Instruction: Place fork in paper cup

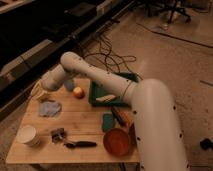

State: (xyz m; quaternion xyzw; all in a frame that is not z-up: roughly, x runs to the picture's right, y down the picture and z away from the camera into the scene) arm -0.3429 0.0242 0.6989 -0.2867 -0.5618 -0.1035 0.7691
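Camera view shows the gripper [42,90] at the far-left corner of the table [85,119], with its fingers closed and, as far as can be seen, nothing between them. The fork [106,98] lies flat in the green tray [93,95] at the far edge, well apart from the gripper. The paper cup [27,135] stands upright near the front-left corner, empty as far as can be told

Several things could go wrong. The fork is thin and lies low against the tray floor, so closed or barely parted fingers would likely skate over it or push it against the tray wall. Swinging across to the tray takes the wrist past the small blue-grey cup [69,85] and the apple [78,92], both near it and easy to knock. The black-handled tool [80,144] at the front edge could be mistaken for the fork. The cup looks light and sits close to the table edge, so a fork dropped in at a slant may tip it over or off

The arm rises from the bulky white body at the right, reaches over the tray, bends at an elbow above the far edge, and angles down and left to the gripper
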